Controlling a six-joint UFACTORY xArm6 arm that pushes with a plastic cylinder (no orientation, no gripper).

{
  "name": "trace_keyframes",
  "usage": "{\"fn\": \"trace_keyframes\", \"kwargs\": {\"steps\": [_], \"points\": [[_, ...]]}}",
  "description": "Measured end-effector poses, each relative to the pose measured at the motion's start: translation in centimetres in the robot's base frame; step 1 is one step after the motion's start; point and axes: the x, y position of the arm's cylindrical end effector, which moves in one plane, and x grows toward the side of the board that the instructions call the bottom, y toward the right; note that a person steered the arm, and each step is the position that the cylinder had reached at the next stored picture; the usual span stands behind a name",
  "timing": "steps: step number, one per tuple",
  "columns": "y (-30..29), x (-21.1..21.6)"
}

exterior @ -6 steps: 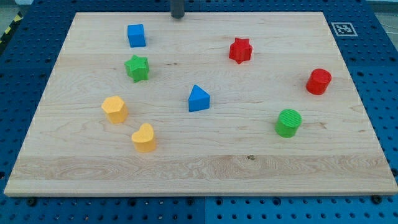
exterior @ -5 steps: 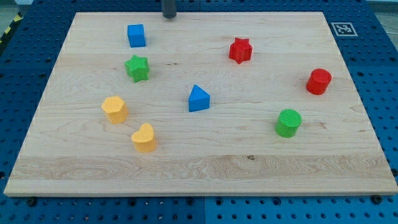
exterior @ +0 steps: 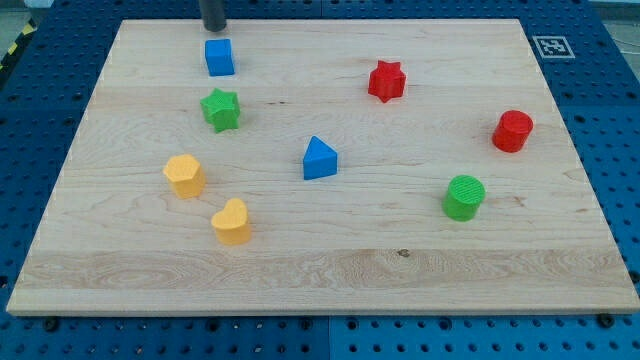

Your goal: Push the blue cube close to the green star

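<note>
The blue cube (exterior: 219, 57) sits near the top left of the wooden board (exterior: 320, 270). The green star (exterior: 220, 109) lies just below it, a short gap apart. My tip (exterior: 214, 29) is at the board's top edge, directly above the blue cube and close to it, not touching it.
A blue triangular block (exterior: 319, 159) lies at the centre. A red star (exterior: 386, 81) and a red cylinder (exterior: 512, 131) are on the right, with a green cylinder (exterior: 463, 197) below them. Two yellow blocks (exterior: 185, 175) (exterior: 231, 221) lie at lower left.
My tip has slid left along the top edge, from right of the blue cube to just above it. No block has moved.
</note>
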Motion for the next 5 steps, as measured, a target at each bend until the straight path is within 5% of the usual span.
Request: {"fn": "trace_keyframes", "kwargs": {"steps": [5], "points": [[3.4, 11.5]]}}
